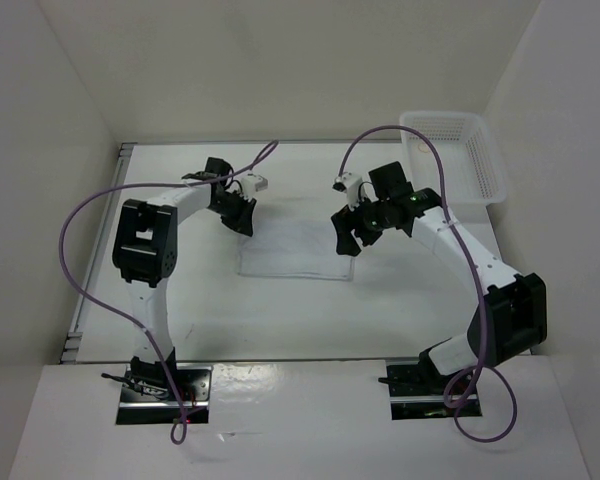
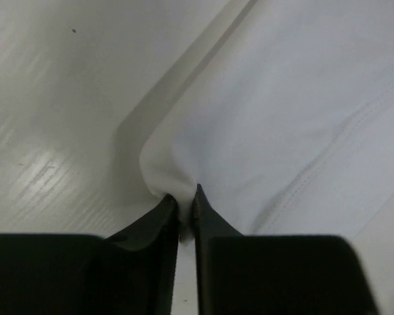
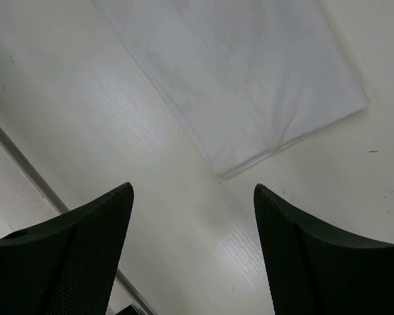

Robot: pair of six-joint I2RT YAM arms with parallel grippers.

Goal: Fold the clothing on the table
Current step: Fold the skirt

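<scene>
The clothing [image 1: 295, 250] lies flat on the table [image 1: 280, 315] as a white, folded rectangle between the two arms. My left gripper [image 1: 242, 222] is at its far left corner. In the left wrist view the fabric [image 2: 282, 118] bunches into a small pucker between the black jaws of that gripper [image 2: 187, 203], which is shut on the corner. My right gripper [image 1: 348, 240] hovers at the cloth's right edge. In the right wrist view it [image 3: 194, 197] stands open and holds nothing, with a corner of the clothing [image 3: 249, 79] just beyond the fingertips.
A white plastic mesh basket [image 1: 458, 160] stands at the table's far right corner. A thin metal rail [image 3: 26, 170] runs along the table edge near the right gripper. White walls close in the table on three sides.
</scene>
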